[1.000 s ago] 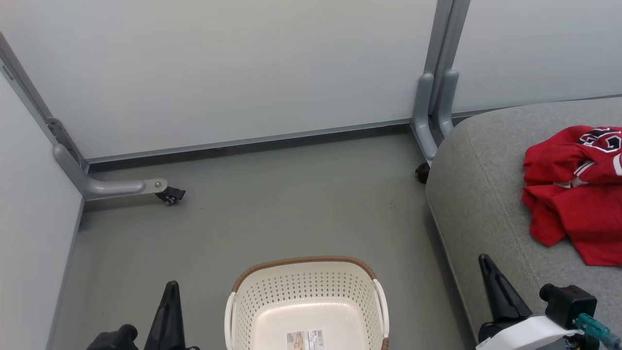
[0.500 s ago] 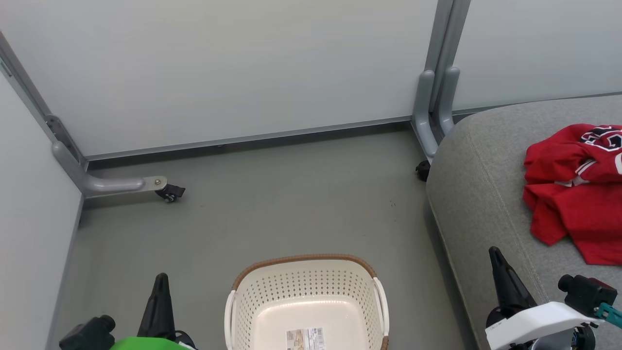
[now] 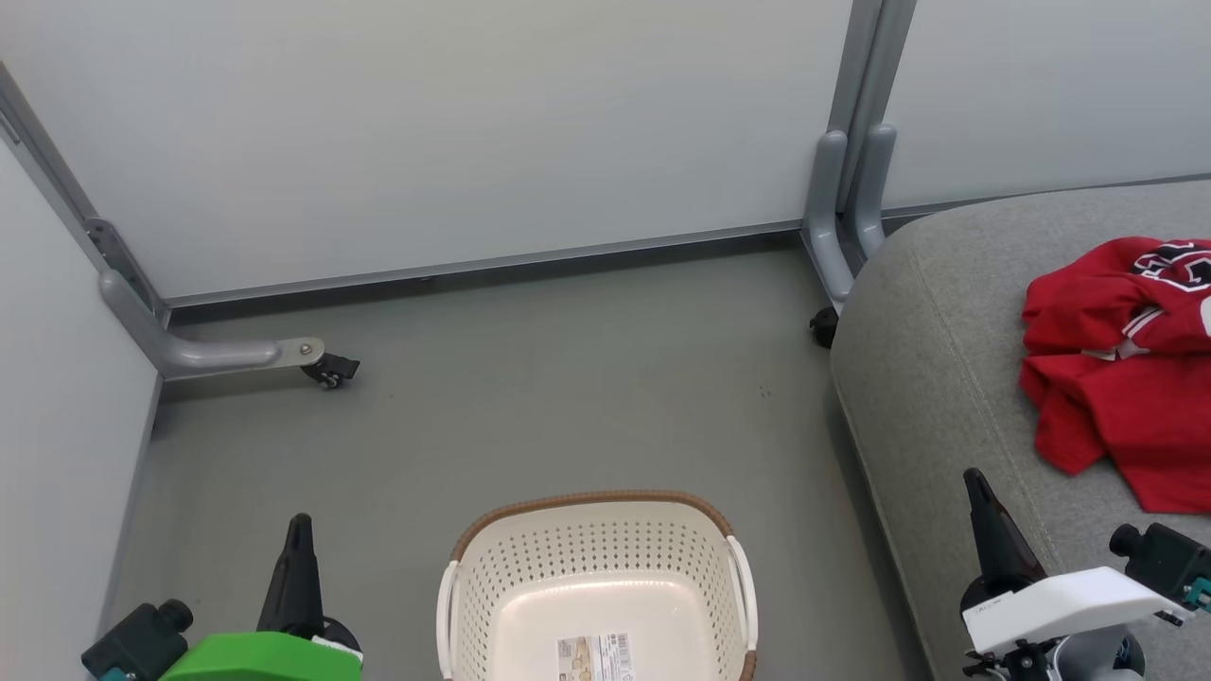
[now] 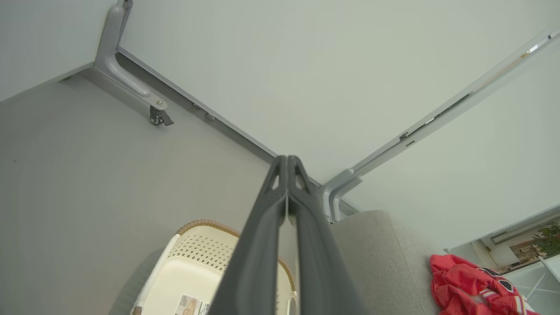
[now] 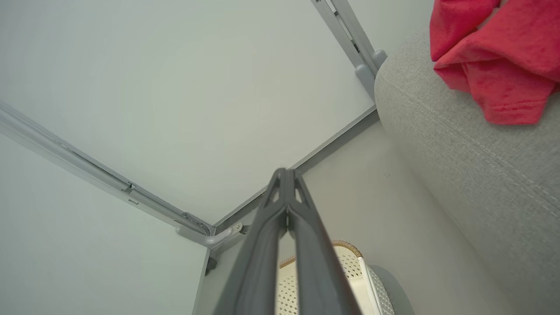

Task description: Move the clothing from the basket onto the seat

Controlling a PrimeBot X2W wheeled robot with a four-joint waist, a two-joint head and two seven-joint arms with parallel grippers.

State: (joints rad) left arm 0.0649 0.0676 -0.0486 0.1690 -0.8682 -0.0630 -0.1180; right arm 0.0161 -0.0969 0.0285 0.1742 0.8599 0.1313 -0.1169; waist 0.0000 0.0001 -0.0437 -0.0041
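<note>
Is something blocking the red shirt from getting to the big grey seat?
Nothing visible does. The red shirt already lies on the seat, away from the basket.

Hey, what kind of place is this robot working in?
Probably a mock-up test bay rather than a real home: pale partition panels rolling on casters, a bare grey floor, and a grey seat and laundry basket set inside.

floor (image 3: 568, 378) beyond basket (image 3: 587, 556): open to panel wall (image 3: 473, 142) | seat (image 3: 937, 397): blocks right | caster foot (image 3: 236, 357): obstacle far left
</note>
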